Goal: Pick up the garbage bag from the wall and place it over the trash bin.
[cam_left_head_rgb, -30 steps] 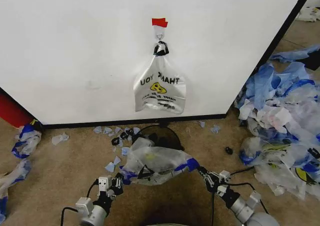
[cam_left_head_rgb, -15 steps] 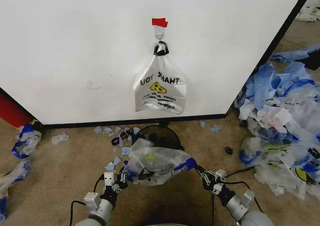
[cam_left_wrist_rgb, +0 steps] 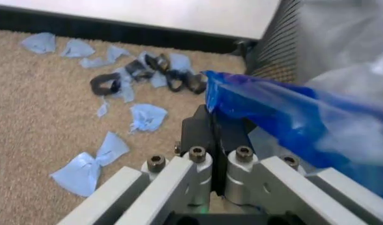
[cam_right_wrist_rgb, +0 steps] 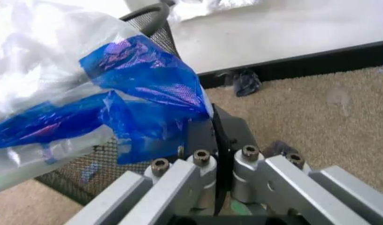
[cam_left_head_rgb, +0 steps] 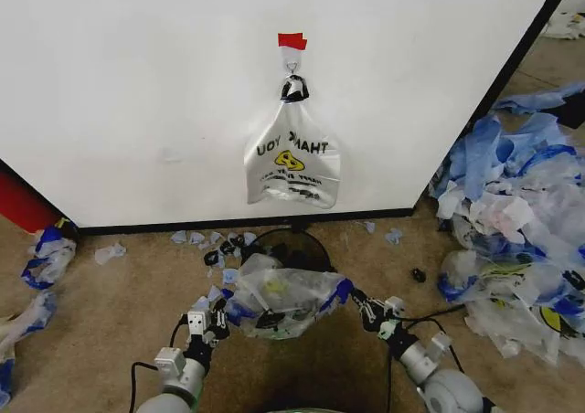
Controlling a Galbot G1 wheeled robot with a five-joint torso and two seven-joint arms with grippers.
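In the head view, the bag (cam_left_head_rgb: pixel 285 296) is stretched low in the middle of the frame, over the bin (cam_left_head_rgb: pixel 291 246), whose black mesh rim shows just behind it. The left end effector (cam_left_head_rgb: pixel 216 319) holds the bag's left blue edge and the right end effector (cam_left_head_rgb: pixel 358 305) holds its right blue edge; both are closed tight on the plastic. Above, in the upper middle, a second bag (cam_left_head_rgb: pixel 292 162) with a smiley hangs from a hook (cam_left_head_rgb: pixel 292 65) under red tape (cam_left_head_rgb: pixel 292 40) on the wall (cam_left_head_rgb: pixel 137 93). The left wrist view shows what the head view does not: the two fingers pressed together with the blue trim (cam_left_wrist_rgb: pixel 254 110) between them, the mesh side of the bin (cam_left_wrist_rgb: pixel 276 49) close behind, and blue scraps (cam_left_wrist_rgb: pixel 148 116) on the carpet (cam_left_wrist_rgb: pixel 41 108) near the wall's black base strip (cam_left_wrist_rgb: pixel 116 33). The right wrist view shows the other blue handle (cam_right_wrist_rgb: pixel 148 89) pinched in the closed fingers, with the bin's mesh (cam_right_wrist_rgb: pixel 85 168) under the bag. In the head view, a big heap of plastic (cam_left_head_rgb: pixel 512 221) lies at the right edge, near the right arm, and smaller scraps (cam_left_head_rgb: pixel 41 258) lie at the left edge. The carpet in the lower left is mostly open.
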